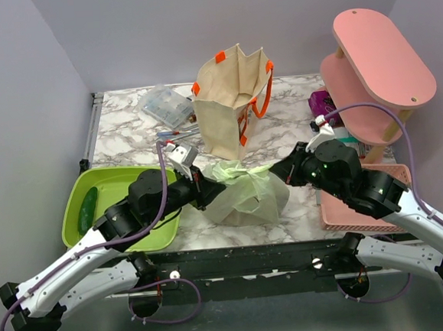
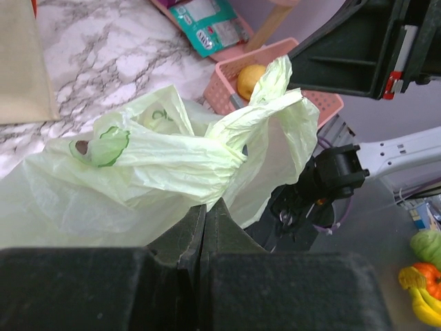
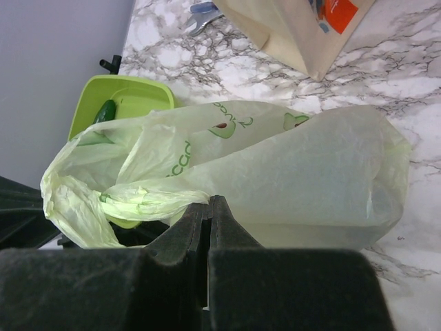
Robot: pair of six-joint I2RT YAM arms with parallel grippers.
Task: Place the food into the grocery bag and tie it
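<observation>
The grocery bag (image 1: 248,196), thin light green plastic with avocado prints, lies bulging on the marble table between my two arms. My left gripper (image 1: 206,188) is at the bag's left side, shut on gathered plastic (image 2: 207,162) that runs right into its closed tips (image 2: 205,205). My right gripper (image 1: 277,172) is at the bag's right side. It is shut on a twisted handle strand (image 3: 148,200) that ends at its tips (image 3: 210,202). A loop of handle (image 2: 275,103) stands up between the arms. The food is hidden; nothing shows through the plastic.
A lime green tray (image 1: 120,189) holding a cucumber (image 1: 87,209) sits left of the bag. Behind it stands a beige tote with orange handles (image 1: 232,103), with a clear plastic box (image 1: 167,104) to its left. At the right are a pink shelf (image 1: 382,61) and a pink basket (image 1: 362,200) holding a yellow-orange fruit (image 2: 249,79).
</observation>
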